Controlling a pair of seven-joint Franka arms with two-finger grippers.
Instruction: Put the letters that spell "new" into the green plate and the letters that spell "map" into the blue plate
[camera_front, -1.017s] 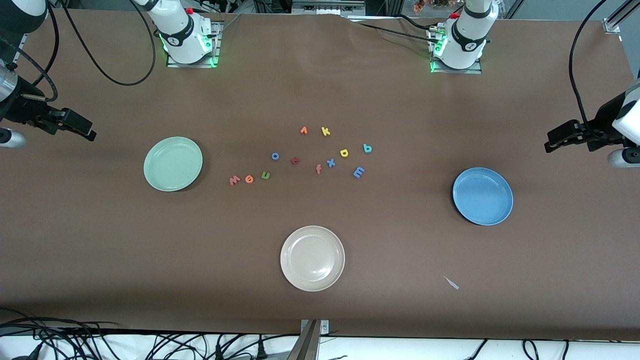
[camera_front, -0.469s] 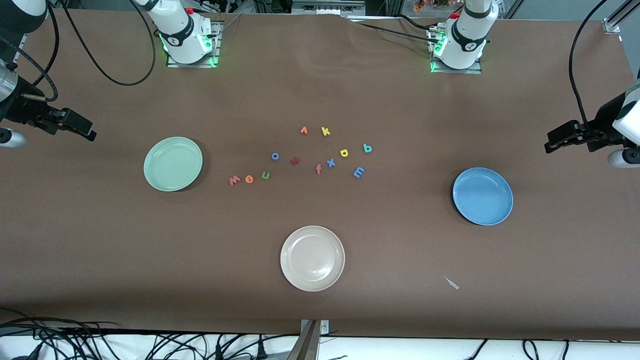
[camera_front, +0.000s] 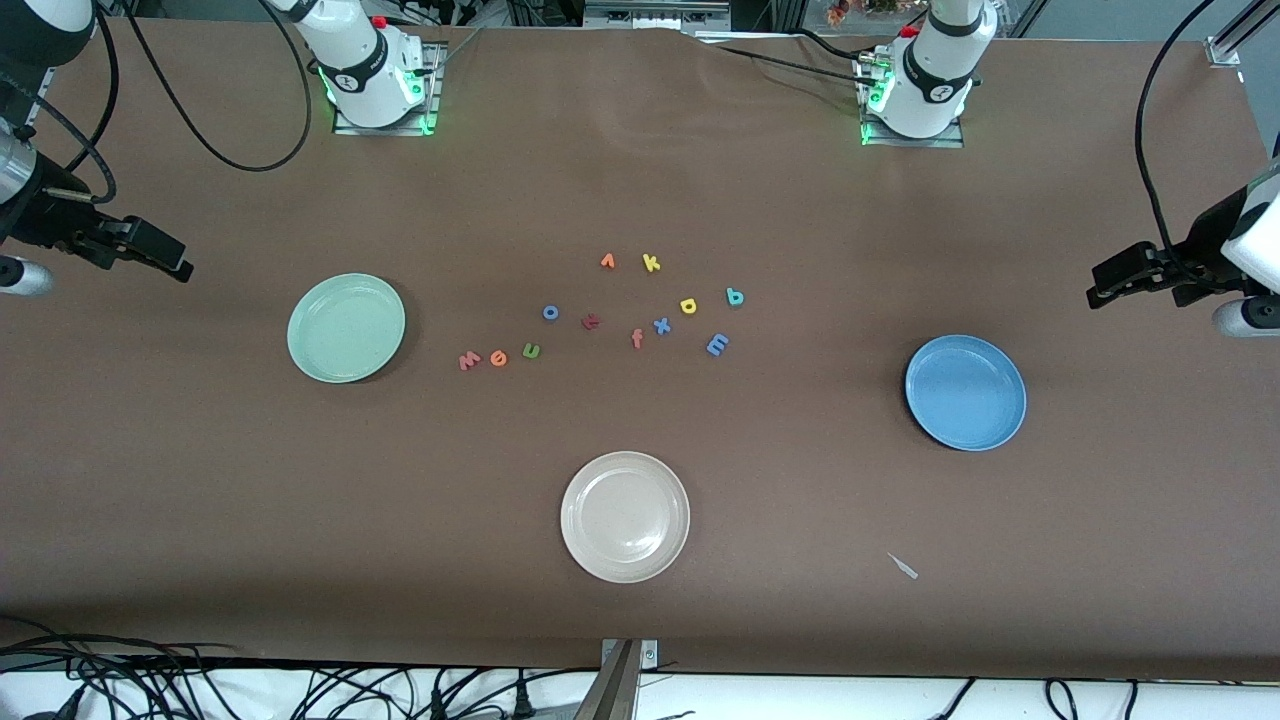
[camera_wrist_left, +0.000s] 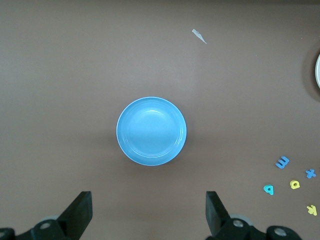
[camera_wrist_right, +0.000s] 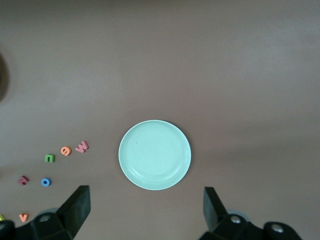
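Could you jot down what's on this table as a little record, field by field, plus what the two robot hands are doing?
green plate: empty, toward the right arm's end
blue plate: empty, toward the left arm's end
beige plate: empty, nearest the front camera
"new" letters: w, e, n in a row on the table
"map" letters: m, a, p on the table
left gripper: open, above the blue plate
right gripper: open, above the green plate

Brown table (camera_front: 900, 230) bears 3 plates (camera_front: 625, 516), 12 foam letters (camera_front: 661, 325).
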